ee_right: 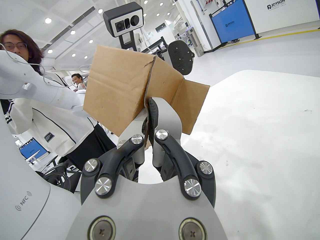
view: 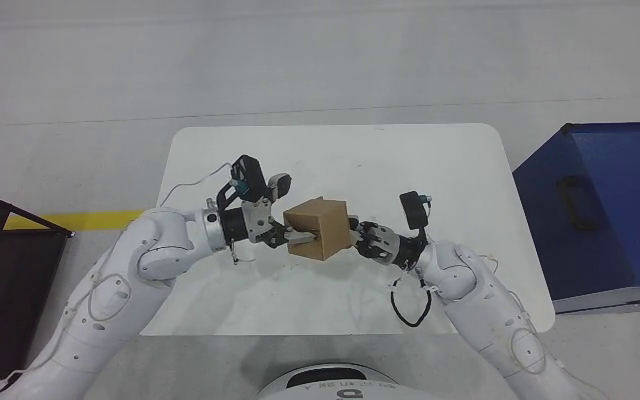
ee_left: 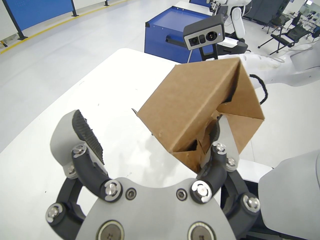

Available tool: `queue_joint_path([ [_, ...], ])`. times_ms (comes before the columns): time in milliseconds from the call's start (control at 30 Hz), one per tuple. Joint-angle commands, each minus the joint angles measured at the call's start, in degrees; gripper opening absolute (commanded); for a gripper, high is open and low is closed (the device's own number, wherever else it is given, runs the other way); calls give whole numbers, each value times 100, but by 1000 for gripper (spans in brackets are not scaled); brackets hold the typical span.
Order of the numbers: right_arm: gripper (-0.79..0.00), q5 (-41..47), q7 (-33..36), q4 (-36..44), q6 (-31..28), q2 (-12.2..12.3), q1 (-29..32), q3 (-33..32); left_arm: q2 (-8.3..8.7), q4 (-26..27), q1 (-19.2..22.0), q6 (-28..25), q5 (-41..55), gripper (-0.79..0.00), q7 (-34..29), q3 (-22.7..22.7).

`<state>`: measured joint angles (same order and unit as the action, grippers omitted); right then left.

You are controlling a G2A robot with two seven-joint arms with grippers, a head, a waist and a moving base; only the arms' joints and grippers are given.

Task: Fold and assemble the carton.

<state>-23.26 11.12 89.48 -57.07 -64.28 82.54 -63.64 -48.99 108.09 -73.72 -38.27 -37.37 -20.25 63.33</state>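
Carton (view: 318, 228) hangs over the table (view: 430, 160): right gripper (view: 358, 240), at its 3 o'clock, clamps a wall; left gripper (view: 283, 236), at 9 o'clock, gapes, one finger inside the open end.

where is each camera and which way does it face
Top view: above the robot, looking down at the table; both arms meet at the carton.
Left wrist view: on that wrist, facing the carton; own jaws open, one inside it.
Right wrist view: on that wrist, facing it; own jaws pinch its edge.
All share the carton.
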Motion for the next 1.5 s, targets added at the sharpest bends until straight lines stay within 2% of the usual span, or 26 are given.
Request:
queue_joint_path([
  [0, -785, -6, -8, -7, -7, 1, 0, 1, -8, 13, 7, 3, -12, 0, -27, -13],
  [200, -785, 5, -33, -26, -50, 6, 5, -11, -42, 21, 26, -11, -27, 0, 90, -4],
  [367, -785, 106, -25, -69, -93, 17, -12, -33, -32, 13, -57, -228, 100, 0, 296, 199],
  [700, -785, 482, -31, -584, -29, 57, -245, -255, 84, 79, -705, -872, 366, 0, 1147, 1350],
  [867, -785, 216, -167, -629, 207, 53, -258, -373, 114, 20, -924, -908, 233, 0, 1052, 1645],
  [1067, -785, 60, -308, -591, 286, 31, -244, -366, 85, 61, -940, -969, 79, 0, 918, 1486],
  [1467, -785, -91, -403, -571, 461, 21, -216, -393, 26, -146, -795, -911, 228, 0, 1156, 1372],
])
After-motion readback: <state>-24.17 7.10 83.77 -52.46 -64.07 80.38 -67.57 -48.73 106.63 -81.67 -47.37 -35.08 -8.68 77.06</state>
